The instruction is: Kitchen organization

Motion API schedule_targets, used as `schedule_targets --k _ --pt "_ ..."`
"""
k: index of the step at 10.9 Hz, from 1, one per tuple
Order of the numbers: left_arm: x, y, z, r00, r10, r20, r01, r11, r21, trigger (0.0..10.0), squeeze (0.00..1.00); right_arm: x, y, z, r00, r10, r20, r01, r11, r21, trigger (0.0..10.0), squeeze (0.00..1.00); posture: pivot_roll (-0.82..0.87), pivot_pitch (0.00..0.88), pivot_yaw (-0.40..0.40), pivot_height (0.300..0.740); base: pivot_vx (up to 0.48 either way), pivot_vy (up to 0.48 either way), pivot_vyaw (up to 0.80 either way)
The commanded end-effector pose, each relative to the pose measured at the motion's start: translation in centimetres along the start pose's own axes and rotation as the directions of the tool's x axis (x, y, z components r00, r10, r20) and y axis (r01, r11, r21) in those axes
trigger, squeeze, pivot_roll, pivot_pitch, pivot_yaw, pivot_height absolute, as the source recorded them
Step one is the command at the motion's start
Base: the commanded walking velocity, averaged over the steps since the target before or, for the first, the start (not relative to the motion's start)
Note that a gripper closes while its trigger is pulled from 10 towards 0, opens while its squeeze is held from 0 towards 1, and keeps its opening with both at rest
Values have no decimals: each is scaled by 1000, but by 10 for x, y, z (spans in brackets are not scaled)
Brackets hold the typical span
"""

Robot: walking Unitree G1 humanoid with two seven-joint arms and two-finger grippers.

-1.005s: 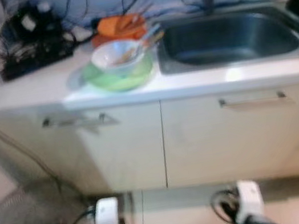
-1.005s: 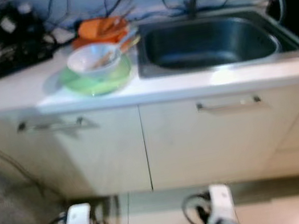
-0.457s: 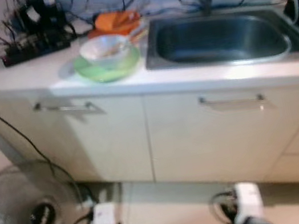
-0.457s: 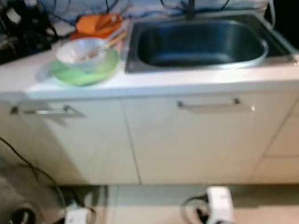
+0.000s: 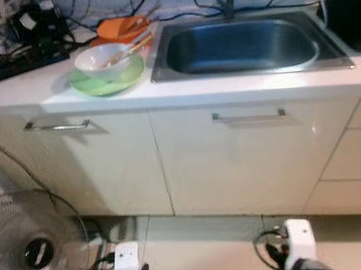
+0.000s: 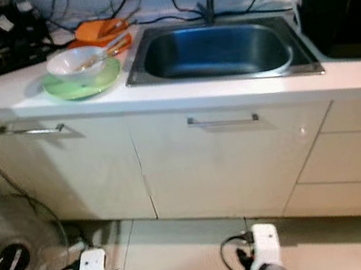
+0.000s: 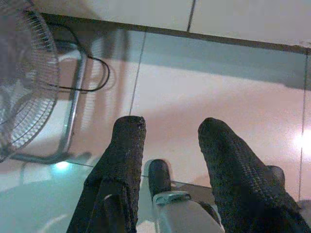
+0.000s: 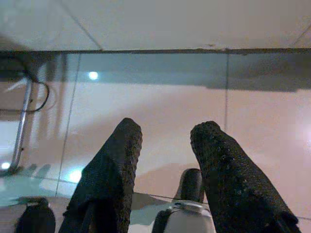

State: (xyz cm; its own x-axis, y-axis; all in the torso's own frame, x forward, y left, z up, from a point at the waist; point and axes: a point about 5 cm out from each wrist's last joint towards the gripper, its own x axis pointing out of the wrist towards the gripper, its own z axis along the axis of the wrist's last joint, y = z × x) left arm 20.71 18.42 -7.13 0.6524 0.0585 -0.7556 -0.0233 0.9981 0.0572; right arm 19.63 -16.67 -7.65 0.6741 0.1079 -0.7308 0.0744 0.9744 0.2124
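Note:
A white bowl (image 5: 103, 56) with chopsticks in it sits on a green plate (image 5: 106, 80) on the white counter (image 5: 32, 87), left of the steel sink (image 5: 242, 46). An orange cloth (image 5: 121, 26) lies behind the bowl. Both arms hang low by the floor. My left gripper (image 7: 167, 131) is open with nothing between its fingers, pointing at the tiled floor. My right gripper (image 8: 163, 133) is likewise open and empty above the floor.
A black power strip and tangled cables (image 5: 27, 36) crowd the counter's back left. Cabinet doors with metal handles (image 5: 249, 118) stand below the counter. A floor fan (image 5: 30, 256) stands at the lower left. A dark appliance (image 6: 346, 1) sits right of the sink.
The camera has shifted: the counter and sink now sit further left in view, the fan shows more fully, and the picture is sharper. Both arms still hang low.

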Motion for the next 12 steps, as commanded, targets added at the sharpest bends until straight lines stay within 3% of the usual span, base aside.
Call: schedule_targets --k 1,12 --pt "1 3 5 1000 21 19 -21 1000 -9 10000 0 0 0 2 1000 0 5 0 1000 -3 10000 0 117 18 -6 740 270 0 0" --pt "1 1 6 999 22 25 -22 1000 -2 10000 0 0 0 1 1000 -6 3 6 1000 -13 10000 0 118 20 -6 740 369 0 0"
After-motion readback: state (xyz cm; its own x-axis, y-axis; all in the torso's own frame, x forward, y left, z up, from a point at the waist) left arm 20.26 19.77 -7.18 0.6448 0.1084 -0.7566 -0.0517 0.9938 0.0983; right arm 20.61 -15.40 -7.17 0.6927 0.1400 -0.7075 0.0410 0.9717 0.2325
